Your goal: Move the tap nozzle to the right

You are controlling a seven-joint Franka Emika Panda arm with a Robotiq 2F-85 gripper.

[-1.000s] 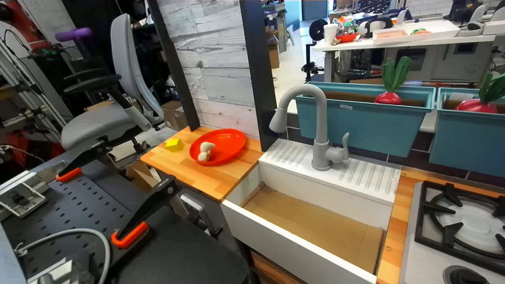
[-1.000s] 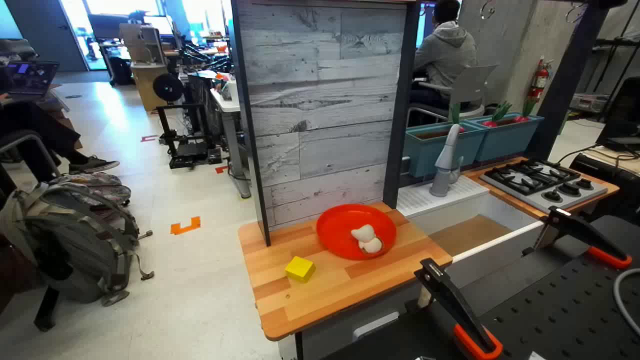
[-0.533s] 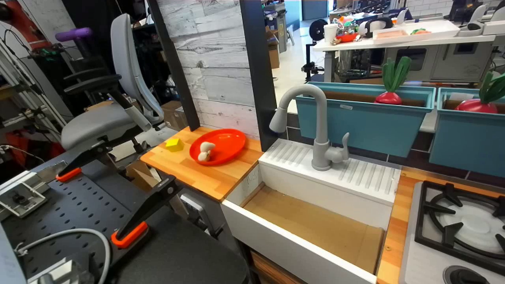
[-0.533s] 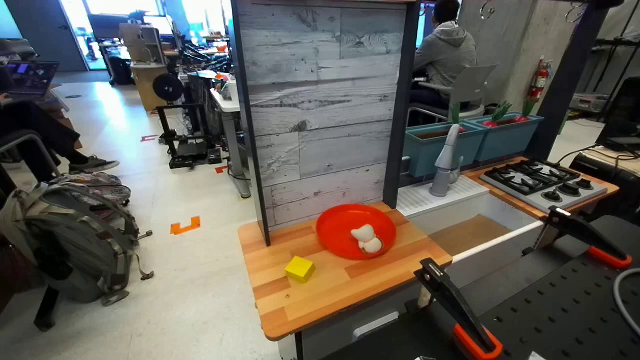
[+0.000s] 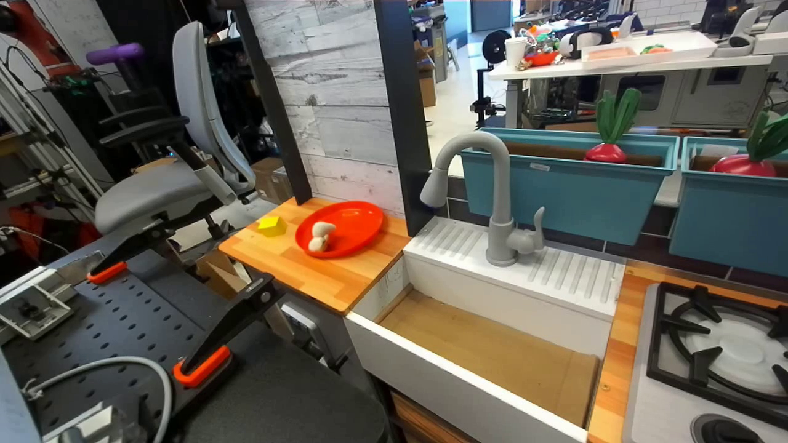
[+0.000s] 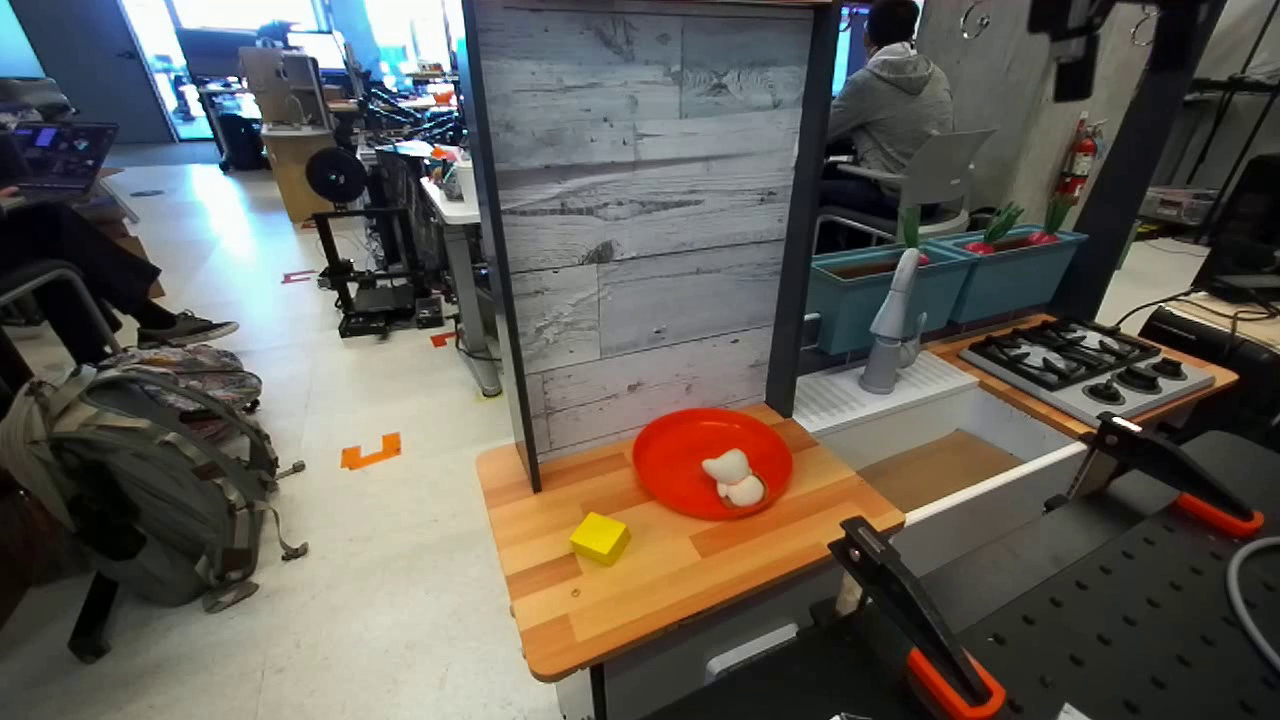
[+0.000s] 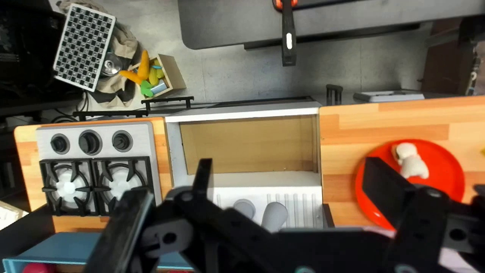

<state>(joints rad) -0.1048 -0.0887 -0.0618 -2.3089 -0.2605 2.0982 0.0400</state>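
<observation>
Gaping wide and gripping nothing, the end effector hovers clear of the tap nozzle, which stands well below it. Seemingly none of the job is done: lowering, contact and the swing to the right remain.

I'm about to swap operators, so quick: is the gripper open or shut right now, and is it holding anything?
Gripper: open, jaws wide apart in the wrist view, holding nothing.
</observation>
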